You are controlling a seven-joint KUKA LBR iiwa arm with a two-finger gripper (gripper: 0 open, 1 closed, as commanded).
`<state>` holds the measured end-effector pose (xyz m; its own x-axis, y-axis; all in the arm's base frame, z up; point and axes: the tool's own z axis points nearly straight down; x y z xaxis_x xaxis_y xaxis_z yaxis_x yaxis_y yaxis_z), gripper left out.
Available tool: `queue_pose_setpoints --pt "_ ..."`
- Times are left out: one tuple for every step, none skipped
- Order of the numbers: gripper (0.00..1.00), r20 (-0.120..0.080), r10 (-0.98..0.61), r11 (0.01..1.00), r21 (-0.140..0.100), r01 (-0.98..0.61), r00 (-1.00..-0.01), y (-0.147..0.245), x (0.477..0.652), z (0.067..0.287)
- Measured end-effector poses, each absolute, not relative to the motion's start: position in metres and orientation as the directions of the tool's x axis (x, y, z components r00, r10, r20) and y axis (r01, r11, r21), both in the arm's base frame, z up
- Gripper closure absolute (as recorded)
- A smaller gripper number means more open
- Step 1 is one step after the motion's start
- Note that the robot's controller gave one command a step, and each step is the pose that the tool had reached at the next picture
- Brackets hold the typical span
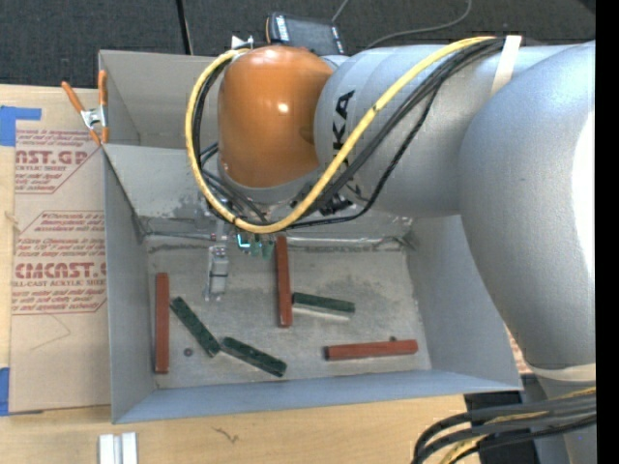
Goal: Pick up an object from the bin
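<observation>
I am poising my pincer (pixel 219 276) over bare floor of the bin (pixel 377 278), unable to tell whether it is released or clenched, while a red-brown stick (pixel 282 283) is lying just beside it, so I am risking closing on nothing or knocking that stick into the green stick (pixel 324 304) beyond.

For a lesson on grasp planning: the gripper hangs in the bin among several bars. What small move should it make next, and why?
Probably a short sideways shift toward the middle red-brown bar. The gripper seems to sit over bare bin floor with nothing under it. That bar lies nearest, and its upper part is clear of the dark green bar at its lower end.
</observation>
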<state>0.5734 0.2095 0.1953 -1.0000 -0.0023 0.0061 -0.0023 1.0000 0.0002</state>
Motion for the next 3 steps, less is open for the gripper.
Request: queue_pose_setpoints --pt "0.0 0.005 -0.179 0.984 0.0 -0.179 -0.984 0.1541 0.5409 0.0665" --pt "1.0 -0.001 -0.18 0.984 0.002 -0.18 -0.984 0.1562 0.5435 0.0719" --pt "0.0 -0.004 -0.179 0.984 0.002 -0.179 -0.984 0.1558 0.5434 0.0706"
